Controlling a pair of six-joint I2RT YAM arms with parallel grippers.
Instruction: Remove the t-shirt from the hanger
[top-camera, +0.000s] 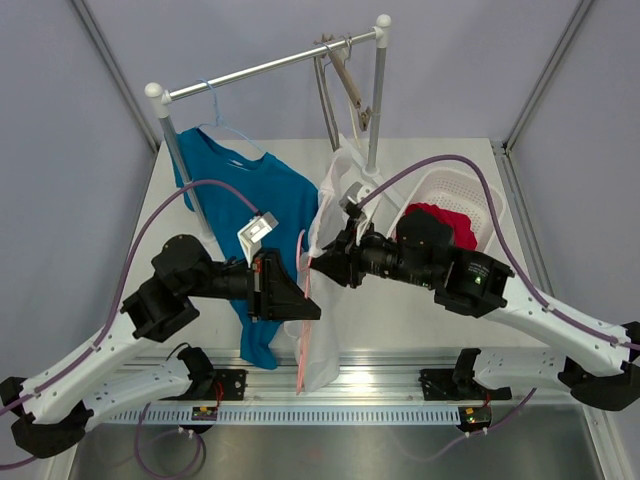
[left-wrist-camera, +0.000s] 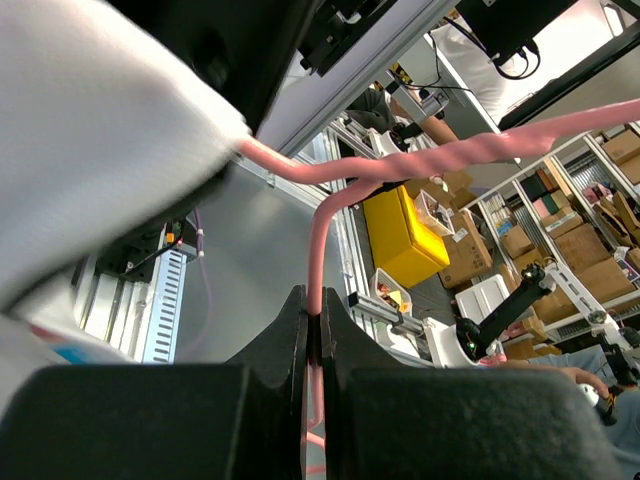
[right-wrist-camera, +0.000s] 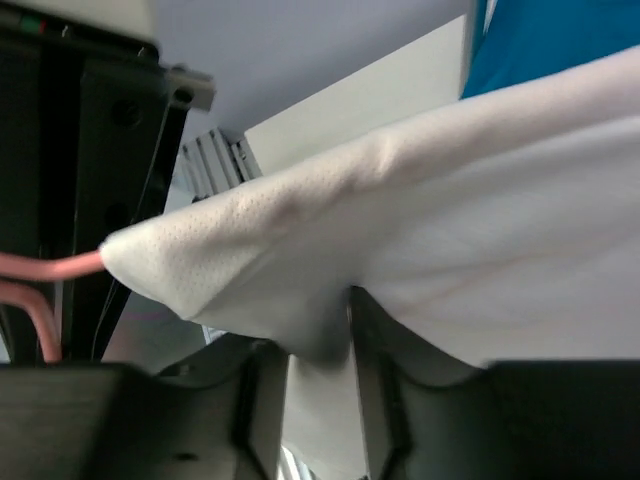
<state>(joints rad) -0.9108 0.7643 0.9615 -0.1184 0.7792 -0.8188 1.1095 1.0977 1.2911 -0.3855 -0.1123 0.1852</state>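
A white t-shirt (top-camera: 322, 205) hangs on a thin pink hanger (top-camera: 303, 300) in the middle of the table, between the two arms. My left gripper (top-camera: 306, 302) is shut on the pink hanger's wire (left-wrist-camera: 315, 262), which runs up from between the jaws and bends toward the white cloth (left-wrist-camera: 90, 130). My right gripper (top-camera: 318, 262) sits at the shirt's upper edge. In the right wrist view a fold of the white t-shirt (right-wrist-camera: 450, 200) dips into the gap of the right gripper (right-wrist-camera: 318, 370), whose jaws stand apart. The hanger's pink end (right-wrist-camera: 50, 265) pokes out of the shirt's corner.
A blue t-shirt (top-camera: 250, 190) hangs on a blue hanger from the rack rail (top-camera: 270, 68) at the back left. A wooden hanger (top-camera: 350, 85) hangs at the rail's right end. A white basket (top-camera: 485, 205) holding a red cloth (top-camera: 445, 222) stands at the right.
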